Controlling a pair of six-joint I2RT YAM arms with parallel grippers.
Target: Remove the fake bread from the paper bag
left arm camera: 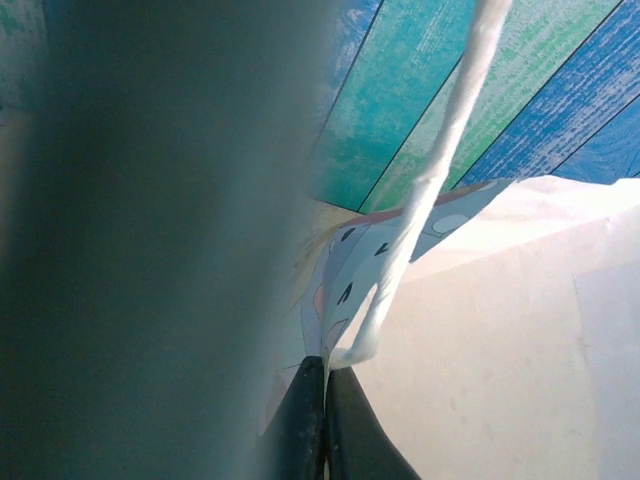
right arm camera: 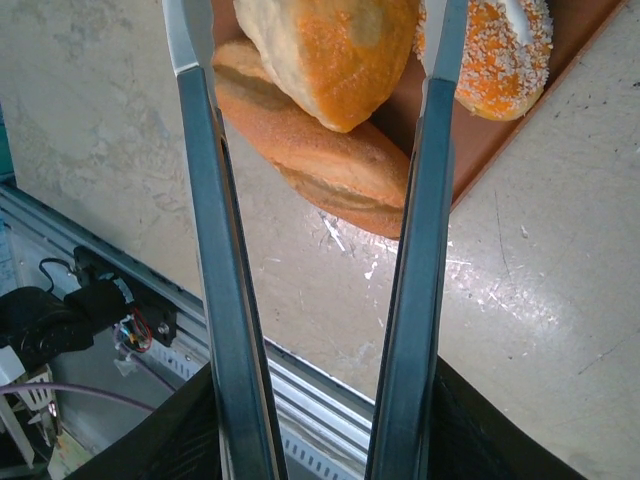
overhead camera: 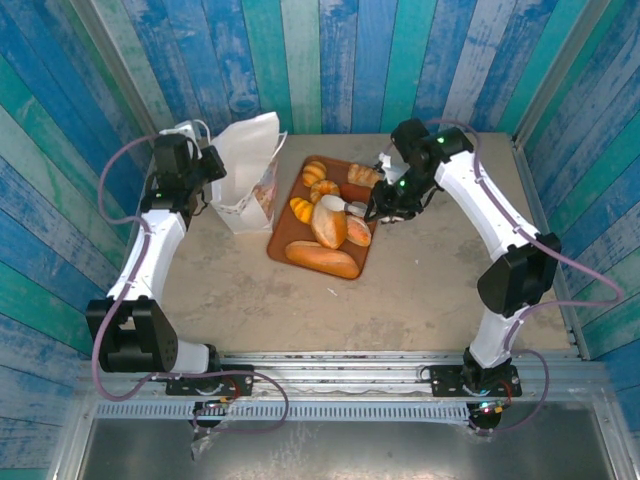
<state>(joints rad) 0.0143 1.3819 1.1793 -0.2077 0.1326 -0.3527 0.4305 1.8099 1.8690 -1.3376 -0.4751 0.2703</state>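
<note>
The white paper bag stands upright at the back left of the table. My left gripper is shut on its top edge, and in the left wrist view the black fingertips pinch the paper right beside a cord handle. Several fake bread pieces lie on a brown tray: a long loaf, an oval roll and croissants. My right gripper holds a pair of tongs open over the tray. Their long metal arms flank the oval roll, above the long loaf.
A seeded roll lies on the tray just right of the tongs in my right gripper. Blue and green plank walls close in the table on three sides. A metal rail runs along the near edge.
</note>
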